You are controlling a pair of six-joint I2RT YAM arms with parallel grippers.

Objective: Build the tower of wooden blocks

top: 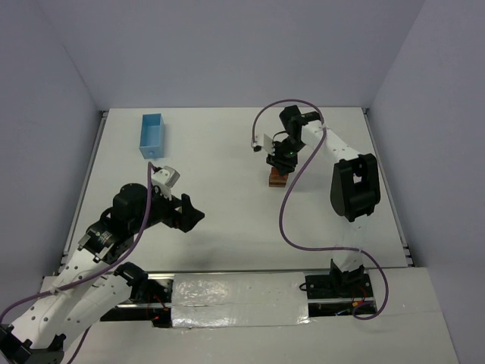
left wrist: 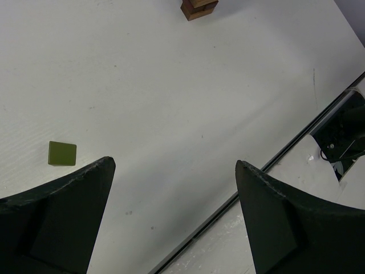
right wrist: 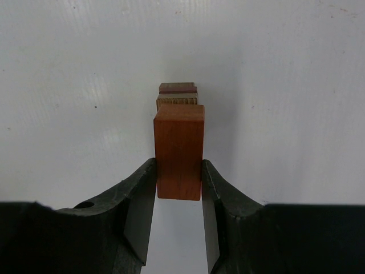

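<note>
white table (top: 227,152): right gripper (right wrist: 178,165) clamps orange-red block (right wrist: 179,148) by wooden stack (right wrist: 177,101); left gripper (left wrist: 175,164) gapes.

That orange-red rectangular wooden block (right wrist: 179,151) looks smooth and matt, faint grain. The tan wooden block (right wrist: 177,103) has rougher, stripy grain. The white tabletop (right wrist: 285,85) is matt, finely ribbed. The right gripper's black fingers (right wrist: 134,211): grainy matt plastic.

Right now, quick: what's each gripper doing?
Left gripper: open, holding nothing.
Right gripper: closed on the orange-red block.
</note>
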